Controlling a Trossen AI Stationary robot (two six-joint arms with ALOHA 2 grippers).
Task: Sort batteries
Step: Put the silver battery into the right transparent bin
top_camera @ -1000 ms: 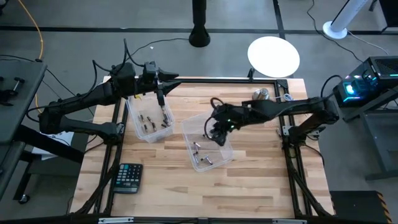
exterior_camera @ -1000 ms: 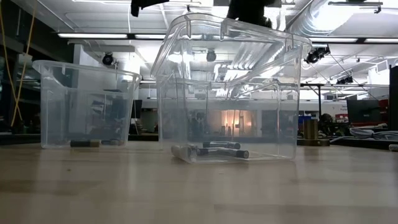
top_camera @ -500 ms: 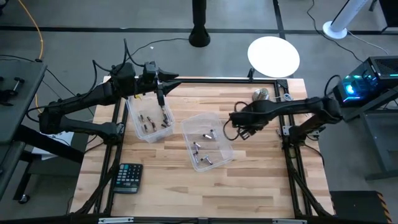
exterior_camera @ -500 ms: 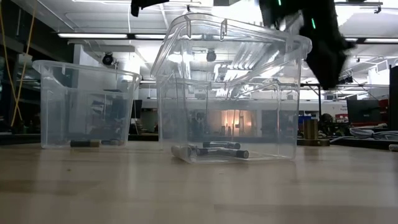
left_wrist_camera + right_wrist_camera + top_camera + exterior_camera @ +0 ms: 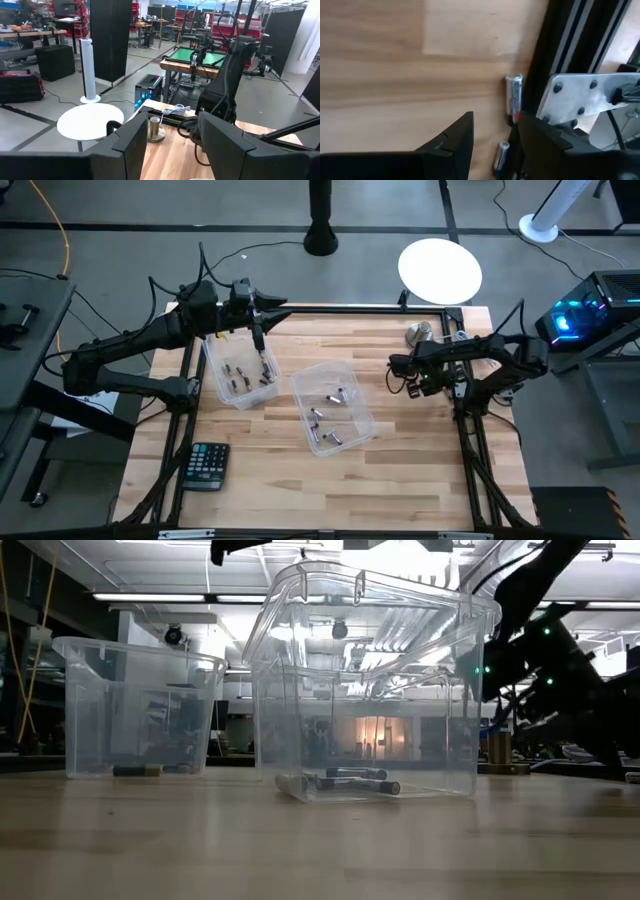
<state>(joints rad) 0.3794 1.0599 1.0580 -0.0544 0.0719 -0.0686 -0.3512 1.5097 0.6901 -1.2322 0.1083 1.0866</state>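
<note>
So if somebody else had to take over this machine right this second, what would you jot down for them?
Left gripper: open, empty, over the far-left clear bin, which holds several batteries.
Right gripper: open, empty, above the table's right edge, away from the centre clear bin.
Centre bin: a few batteries inside.
Still loose: two batteries on the wood beside the right frame rail, just ahead of the right gripper.
Left to do: pick those up and bin them; whether more remain cannot be seen.
</note>
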